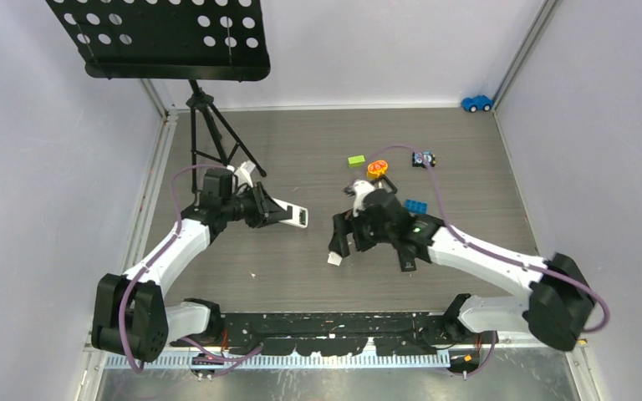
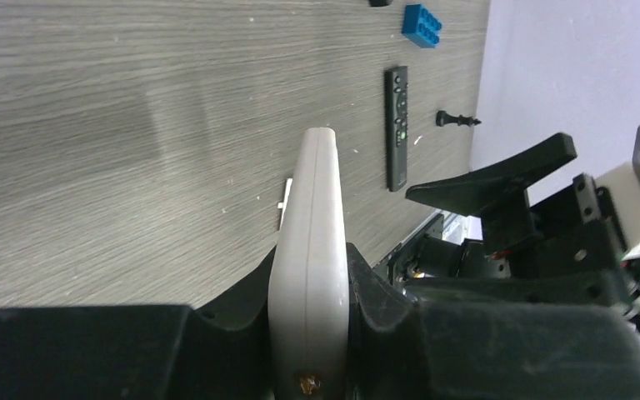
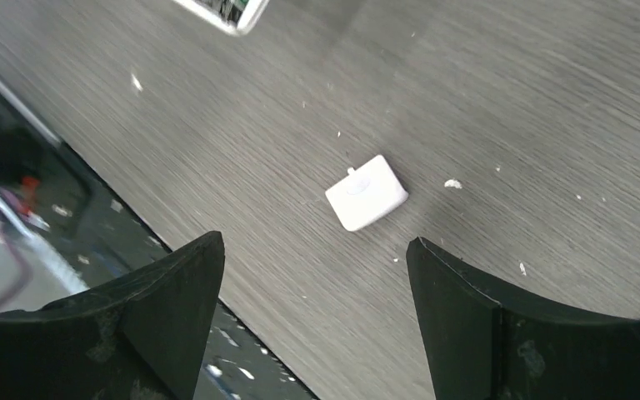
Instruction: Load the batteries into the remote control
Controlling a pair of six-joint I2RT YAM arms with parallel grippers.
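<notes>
Remote control, a slim smooth white plastic bar (image 2: 317,183), is clamped across its flat faces by the left gripper (image 2: 312,258) above the left half of the grey wood-grain desk (image 2: 92,125). Its end compartment is uncovered; the contents cannot be told. Right gripper (image 3: 312,250), jaws wide apart, hovers over a small square white plastic cover (image 3: 367,192) near the desk's near edge.

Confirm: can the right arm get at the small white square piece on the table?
Probably yes: the right gripper hangs open over the white piece, which lies flat and alone on the table, nothing between them. Pinching something so flat may be tricky.
</notes>
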